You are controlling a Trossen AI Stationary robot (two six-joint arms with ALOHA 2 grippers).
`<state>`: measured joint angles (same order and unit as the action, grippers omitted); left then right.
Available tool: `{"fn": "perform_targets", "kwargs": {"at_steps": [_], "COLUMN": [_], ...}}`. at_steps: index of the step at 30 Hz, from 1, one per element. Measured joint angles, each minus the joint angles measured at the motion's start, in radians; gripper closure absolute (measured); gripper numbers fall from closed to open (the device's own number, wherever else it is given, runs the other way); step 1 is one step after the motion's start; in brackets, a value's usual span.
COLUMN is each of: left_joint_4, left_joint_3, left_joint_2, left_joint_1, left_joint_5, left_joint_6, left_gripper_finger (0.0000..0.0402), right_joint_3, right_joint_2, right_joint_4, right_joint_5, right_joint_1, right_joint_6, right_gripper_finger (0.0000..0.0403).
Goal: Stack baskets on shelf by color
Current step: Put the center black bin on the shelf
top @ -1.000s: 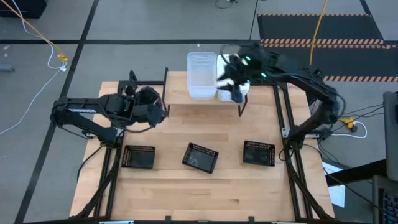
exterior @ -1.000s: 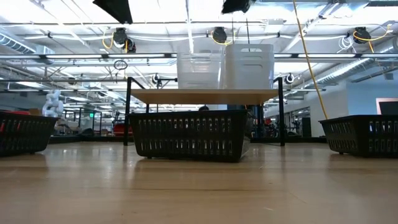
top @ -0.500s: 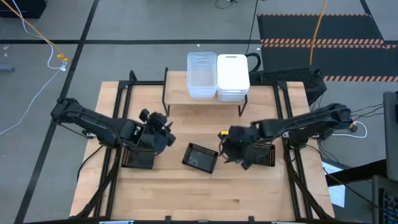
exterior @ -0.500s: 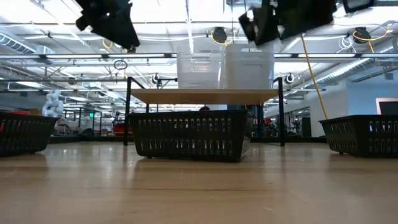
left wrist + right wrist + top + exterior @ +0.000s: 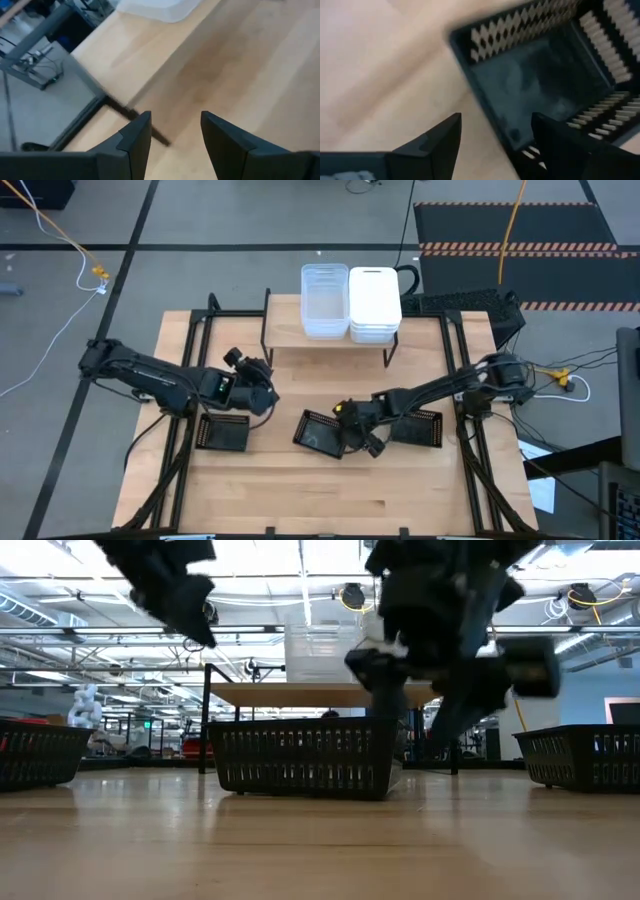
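Note:
The shelf [image 5: 285, 330] stands at the table's far side and carries a stack of clear baskets [image 5: 324, 302] beside a stack of white baskets [image 5: 375, 304]. Three black mesh baskets rest on their bottoms in a row on the table: left [image 5: 224, 433], middle [image 5: 321, 432] and right [image 5: 418, 427]. My right gripper [image 5: 350, 428] is open and empty over the middle basket's right end; its wrist view shows that basket [image 5: 545, 80] just ahead of the fingers [image 5: 495, 135]. My left gripper [image 5: 266, 387] is open and empty above the table, between the left black basket and the shelf [image 5: 175, 130].
The shelf's thin black legs [image 5: 266, 330] stand near my left gripper, and one shows in the left wrist view [image 5: 135, 117]. In the low view the middle black basket [image 5: 305, 755] stands in front of the shelf [image 5: 330, 695]. Bare tabletop lies along the near edge [image 5: 330, 490].
My right gripper has left the white stack on the shelf, gone toward the table's near edge over the right black basket, then left and down to the middle black basket. My left gripper has gone from the shelf's left end toward the near edge, above the left black basket.

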<state>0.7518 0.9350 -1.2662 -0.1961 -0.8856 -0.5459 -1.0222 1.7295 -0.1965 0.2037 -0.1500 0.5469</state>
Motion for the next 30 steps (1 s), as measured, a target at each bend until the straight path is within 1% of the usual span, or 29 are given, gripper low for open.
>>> {"fn": "perform_targets", "kwargs": {"at_steps": [2,4,6,8,9,10,11,13,15,17,19,21,22,24,25,28,30], "left_joint_4": [-0.058,-0.111,-0.211,-0.288,-0.319,-0.349,-0.363,-0.362,-0.363,-0.334,-0.296,-0.241,-0.229,-0.213,-0.21,-0.208,-0.203], "left_joint_3": [-0.059,-0.125,-0.173,-0.215,-0.23,-0.237,-0.238,-0.232,-0.222,-0.222,-0.222,-0.222,-0.222,-0.222,-0.222,-0.221,-0.221], "left_joint_2": [0.034,0.078,0.128,0.182,0.206,0.227,0.247,0.298,0.347,0.409,0.476,0.545,0.577,0.631,0.651,0.682,0.686], "left_joint_1": [0.039,0.081,0.128,0.174,0.196,0.215,0.232,0.263,0.276,0.273,0.259,0.241,0.233,0.226,0.226,0.226,0.226], "left_joint_5": [-0.001,0.015,0.053,0.113,0.142,0.172,0.194,0.205,0.203,0.185,0.122,0.043,0.022,0.016,0.018,0.036,0.04], "left_joint_6": [0.057,0.132,0.235,0.345,0.397,0.432,0.453,0.465,0.441,0.388,0.308,0.259,0.245,0.228,0.224,0.222,0.222], "left_gripper_finger": [0.0227,0.0227,0.0227,0.0227,0.0227,0.0227,0.0227,0.0227,0.0227,0.0227,0.0227,0.0227,0.0227,0.0227,0.0227,0.0227,0.0227], "right_joint_3": [-0.021,-0.053,-0.098,-0.156,-0.192,-0.233,-0.277,-0.373,-0.467,-0.552,-0.627,-0.696,-0.727,-0.788,-0.817,-0.873,-0.877], "right_joint_2": [0.03,0.058,0.085,0.102,0.104,0.104,0.102,0.102,0.102,0.101,0.102,0.101,0.101,0.101,0.101,0.099,0.098], "right_joint_4": [-0.008,-0.023,-0.019,-0.04,-0.043,-0.061,-0.096,-0.157,-0.231,-0.26,-0.255,-0.239,-0.225,-0.213,-0.21,-0.18,-0.164], "right_joint_5": [-0.017,-0.016,0.001,0.068,0.1,0.112,0.118,0.141,0.171,0.165,0.111,0.017,-0.036,-0.134,-0.161,-0.191,-0.173], "right_joint_1": [0.005,0.006,0.009,0.022,0.03,0.037,0.047,0.069,0.089,0.103,0.116,0.129,0.138,0.161,0.178,0.243,0.291], "right_joint_6": [0.025,0.037,0.011,-0.011,-0.011,-0.007,-0.009,-0.012,-0.024,-0.058,-0.117,-0.158,-0.163,-0.163,-0.161,-0.18,-0.205], "right_gripper_finger": [0.0185,0.0222,0.0278,0.0348,0.0374,0.0386,0.0388,0.039,0.0396,0.0397,0.0397,0.0398,0.0399,0.0399,0.0399,0.0399,0.0399]}}
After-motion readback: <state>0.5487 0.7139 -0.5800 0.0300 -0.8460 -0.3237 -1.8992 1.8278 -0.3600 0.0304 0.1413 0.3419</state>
